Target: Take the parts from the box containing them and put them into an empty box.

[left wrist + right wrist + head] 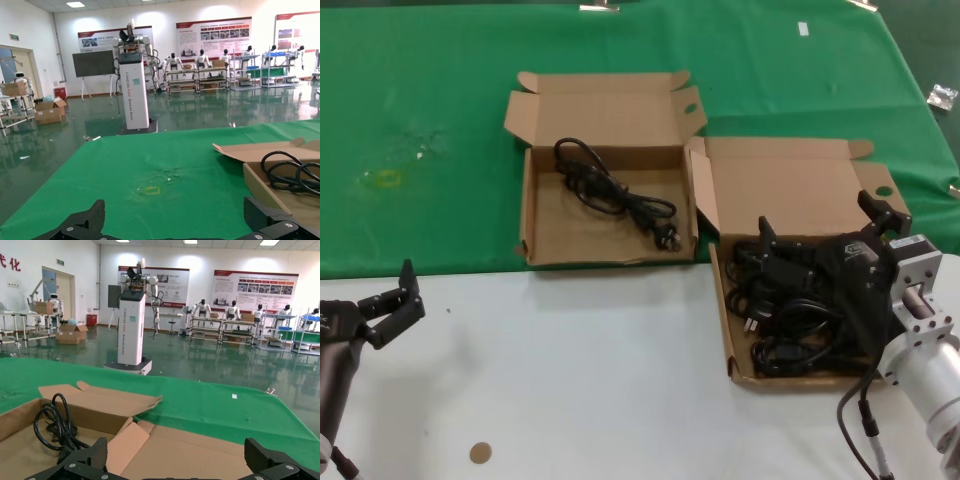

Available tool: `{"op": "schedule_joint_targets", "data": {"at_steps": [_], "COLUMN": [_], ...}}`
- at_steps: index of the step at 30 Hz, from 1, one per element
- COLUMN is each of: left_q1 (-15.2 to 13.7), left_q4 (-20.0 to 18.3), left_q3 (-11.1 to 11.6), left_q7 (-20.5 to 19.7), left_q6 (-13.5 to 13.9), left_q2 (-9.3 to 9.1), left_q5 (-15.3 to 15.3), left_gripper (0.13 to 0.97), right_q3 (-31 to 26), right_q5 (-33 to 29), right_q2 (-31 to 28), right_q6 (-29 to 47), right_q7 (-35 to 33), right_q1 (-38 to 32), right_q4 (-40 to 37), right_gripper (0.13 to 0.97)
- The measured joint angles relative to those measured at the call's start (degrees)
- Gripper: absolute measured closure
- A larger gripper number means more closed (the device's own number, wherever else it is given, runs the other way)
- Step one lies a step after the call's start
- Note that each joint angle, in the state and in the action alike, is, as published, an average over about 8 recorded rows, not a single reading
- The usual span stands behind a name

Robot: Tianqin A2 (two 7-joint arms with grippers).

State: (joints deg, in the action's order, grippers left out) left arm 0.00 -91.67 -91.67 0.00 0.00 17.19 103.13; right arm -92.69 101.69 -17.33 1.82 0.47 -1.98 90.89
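Observation:
The box containing the parts point(722, 300) lies at the right, one lid flap folded inward, with a pile of black power cables point(790, 325) in it. My right gripper point(820, 232) hovers over that pile, open and empty. In the right wrist view my right gripper point(176, 452) looks across this box's lid point(200, 455). The other box point(532, 215), with both lid flaps splayed, lies to the left and holds one coiled black cable point(615, 195). That cable also shows in the right wrist view point(55, 425) and the left wrist view point(290, 172). My left gripper point(392, 305) is open and idle at the front left, as the left wrist view point(175, 210) also shows.
The left box lies on a green cloth point(440, 80) whose front edge meets a white table point(600, 380), the right box mostly on the table. A small brown disc point(480, 453) lies on the white table near the front. A yellowish stain point(382, 178) marks the cloth at the left. A small clear bag point(942, 96) lies at the far right.

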Motion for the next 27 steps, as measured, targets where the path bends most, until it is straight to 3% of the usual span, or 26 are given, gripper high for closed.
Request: {"op": "schedule_joint_targets", "data": {"at_steps": [27], "left_q1": [0.0], "left_q4": [0.0], "left_q3": [0.0], "left_q7": [0.0], "left_q6": [0.0], "left_q2": [0.0], "left_q5": [0.0], "left_gripper": [0.132], "right_q3": [0.0], "right_q5": [0.0], "right_q2": [0.0], "right_q6": [0.0], "right_q7": [0.0], "right_q1": [0.0], "right_q4": [0.0], "right_gripper": [0.129]}}
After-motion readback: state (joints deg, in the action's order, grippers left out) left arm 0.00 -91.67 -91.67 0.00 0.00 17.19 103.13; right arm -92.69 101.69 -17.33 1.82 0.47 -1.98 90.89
